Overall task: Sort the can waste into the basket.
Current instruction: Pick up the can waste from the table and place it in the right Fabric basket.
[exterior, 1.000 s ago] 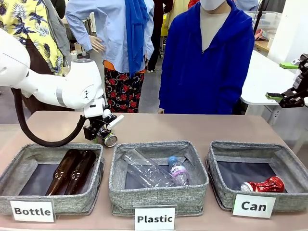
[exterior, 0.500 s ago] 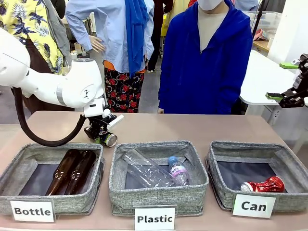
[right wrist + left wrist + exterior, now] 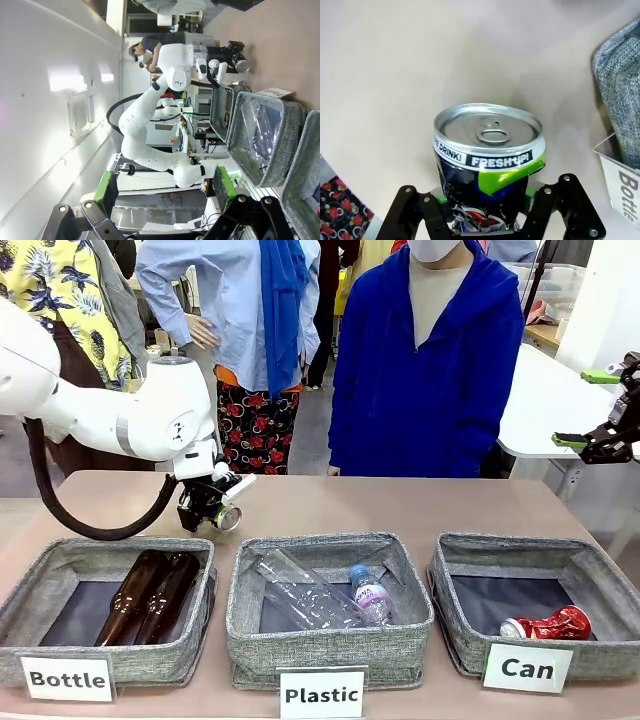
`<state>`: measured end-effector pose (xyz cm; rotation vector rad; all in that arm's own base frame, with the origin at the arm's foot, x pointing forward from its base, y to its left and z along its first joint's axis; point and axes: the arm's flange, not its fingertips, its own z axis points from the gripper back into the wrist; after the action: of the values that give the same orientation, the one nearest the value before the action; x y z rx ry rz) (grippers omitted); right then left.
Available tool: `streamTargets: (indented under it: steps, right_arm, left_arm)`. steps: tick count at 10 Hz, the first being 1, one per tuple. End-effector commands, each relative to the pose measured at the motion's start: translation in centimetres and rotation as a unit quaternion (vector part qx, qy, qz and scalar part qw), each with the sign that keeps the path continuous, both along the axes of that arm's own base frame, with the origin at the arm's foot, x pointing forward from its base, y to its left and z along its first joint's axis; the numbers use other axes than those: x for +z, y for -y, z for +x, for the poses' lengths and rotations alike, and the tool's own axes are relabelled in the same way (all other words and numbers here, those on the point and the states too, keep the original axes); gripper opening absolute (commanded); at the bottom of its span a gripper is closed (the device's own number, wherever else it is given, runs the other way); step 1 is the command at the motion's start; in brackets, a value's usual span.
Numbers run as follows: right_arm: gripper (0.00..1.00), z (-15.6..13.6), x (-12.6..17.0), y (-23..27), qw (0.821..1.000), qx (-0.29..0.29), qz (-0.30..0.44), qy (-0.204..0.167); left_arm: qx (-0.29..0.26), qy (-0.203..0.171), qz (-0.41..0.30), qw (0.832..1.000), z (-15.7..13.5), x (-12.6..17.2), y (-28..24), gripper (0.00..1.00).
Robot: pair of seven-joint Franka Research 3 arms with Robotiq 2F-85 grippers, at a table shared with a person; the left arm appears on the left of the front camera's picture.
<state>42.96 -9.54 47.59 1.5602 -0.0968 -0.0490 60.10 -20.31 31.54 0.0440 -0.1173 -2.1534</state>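
- The left gripper (image 3: pixel 212 508) is clamped on the dark can (image 3: pixel 226 516), held above the table (image 3: pixel 330 505) behind the "Bottle" basket (image 3: pixel 60 580).
- The crushed red can (image 3: pixel 546 625) lies inside the "Can" basket (image 3: pixel 600 575).
- The right gripper (image 3: pixel 600 440) hangs off the table's right side, fingers apart.

Can between the left gripper (image 3: pixel 492 220) fingers: dark can (image 3: pixel 489 160), glossy printed metal, brushed silver lid.
Left gripper body: matt black plastic, small metal screws.
Table under the gripper: table (image 3: pixel 395 75), smooth matt beige.
Basket beside the gripper: Bottle basket (image 3: pixel 620 95), rough grey woven cloth.
Far basket: Can basket (image 3: pixel 530 555), same cloth; crushed red can (image 3: pixel 548 625), shiny crinkled metal.
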Motion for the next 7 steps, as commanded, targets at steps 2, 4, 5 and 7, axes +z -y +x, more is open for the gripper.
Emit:
streamTargets:
  steps: [2, 4, 5, 7]
  right_arm:
    - [1.00, 0.0, 0.2, 0.2, 1.000, 0.007, -0.002, 0.009]
    - [1.00, 0.0, 0.2, 0.2, 1.000, 0.007, -0.002, 0.009]
    - [1.00, 0.0, 0.2, 0.2, 1.000, 0.007, -0.002, 0.009]
    - [1.00, 0.0, 0.2, 0.2, 1.000, 0.007, -0.002, 0.009]
  left_arm:
    - [0.015, 0.029, 0.001, 0.999, -2.6, 5.5, -1.3, 0.00]
    - [0.040, 0.031, 0.014, 0.999, -7.5, 11.1, -2.3, 0.00]
    - [0.061, 0.037, 0.024, 0.997, -10.6, 13.1, -2.6, 0.00]
    - [0.102, 0.038, 0.032, 0.994, -16.7, 14.8, -2.6, 0.00]
